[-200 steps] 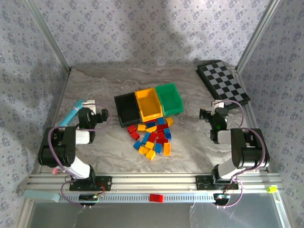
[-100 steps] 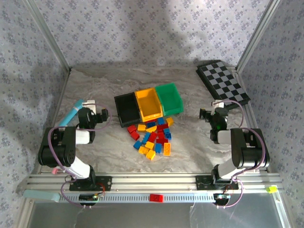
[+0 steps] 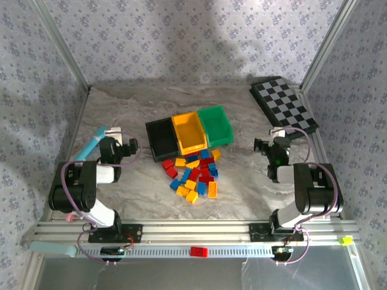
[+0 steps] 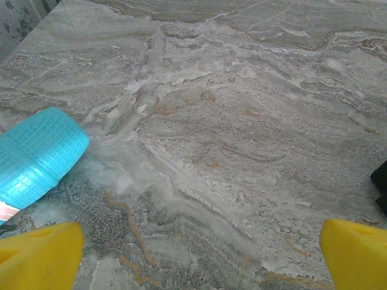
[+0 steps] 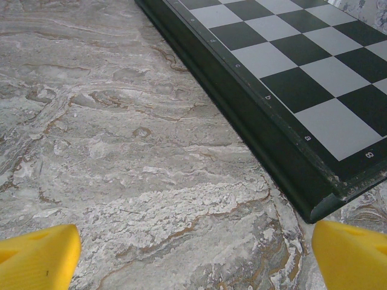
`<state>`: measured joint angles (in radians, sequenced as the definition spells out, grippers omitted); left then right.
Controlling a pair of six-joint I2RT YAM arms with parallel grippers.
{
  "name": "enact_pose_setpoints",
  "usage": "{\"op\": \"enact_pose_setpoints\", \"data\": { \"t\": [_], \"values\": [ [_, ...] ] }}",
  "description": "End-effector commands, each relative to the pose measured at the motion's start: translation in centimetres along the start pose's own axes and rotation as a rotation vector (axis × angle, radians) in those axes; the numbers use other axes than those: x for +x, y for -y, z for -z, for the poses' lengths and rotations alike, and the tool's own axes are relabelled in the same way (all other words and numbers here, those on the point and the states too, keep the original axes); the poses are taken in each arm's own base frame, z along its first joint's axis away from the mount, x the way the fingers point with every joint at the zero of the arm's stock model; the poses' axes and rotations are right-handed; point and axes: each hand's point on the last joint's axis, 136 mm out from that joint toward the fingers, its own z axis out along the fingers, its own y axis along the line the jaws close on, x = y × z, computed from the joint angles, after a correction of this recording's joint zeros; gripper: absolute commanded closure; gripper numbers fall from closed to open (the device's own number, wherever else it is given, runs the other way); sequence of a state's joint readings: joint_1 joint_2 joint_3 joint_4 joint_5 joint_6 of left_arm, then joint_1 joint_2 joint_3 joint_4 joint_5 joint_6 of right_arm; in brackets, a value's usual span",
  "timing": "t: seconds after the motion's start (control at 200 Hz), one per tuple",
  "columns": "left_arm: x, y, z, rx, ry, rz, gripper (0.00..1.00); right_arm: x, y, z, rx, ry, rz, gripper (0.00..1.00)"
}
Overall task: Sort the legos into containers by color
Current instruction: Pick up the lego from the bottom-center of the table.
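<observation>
Left end effector (image 4: 196, 257), right end effector (image 5: 195, 257) both gaping wide, gripping nothing; legos (image 3: 193, 175) lying piled just beside containers (image 3: 189, 134).

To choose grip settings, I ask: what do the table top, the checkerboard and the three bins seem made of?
Table top: polished marble or a marble-print laminate, grey with brown veins; I cannot tell which. Checkerboard: rigid matte board, perhaps wood or plastic, with a thick dark edge. Three bins: probably moulded plastic, judging by uniform colours and thin walls.
</observation>
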<state>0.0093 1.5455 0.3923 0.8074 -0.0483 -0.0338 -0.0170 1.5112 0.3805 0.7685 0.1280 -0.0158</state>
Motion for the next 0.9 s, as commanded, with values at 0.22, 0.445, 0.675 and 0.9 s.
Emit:
{"op": "enact_pose_setpoints", "data": {
  "t": [0.22, 0.445, 0.675, 0.9],
  "values": [
    [-1.5, 0.1, -0.1, 0.014, 0.037, -0.012, 0.0, -1.0, 0.1, -0.1, 0.015, 0.031, -0.012, 0.0],
    [-1.5, 0.1, -0.1, 0.014, 0.037, -0.012, 0.0, -1.0, 0.2, -0.1, 0.015, 0.032, -0.012, 0.0],
    [-1.5, 0.1, -0.1, 0.011, 0.039, -0.011, 0.0, -1.8, 0.4, 0.5, 0.065, 0.049, 0.008, 0.0],
    [-3.4, 0.8, 2.1, -0.035, 0.0, -0.036, 0.0, -3.6, 0.0, 3.3, 0.078, 0.045, 0.002, 0.0]
  ]
}}
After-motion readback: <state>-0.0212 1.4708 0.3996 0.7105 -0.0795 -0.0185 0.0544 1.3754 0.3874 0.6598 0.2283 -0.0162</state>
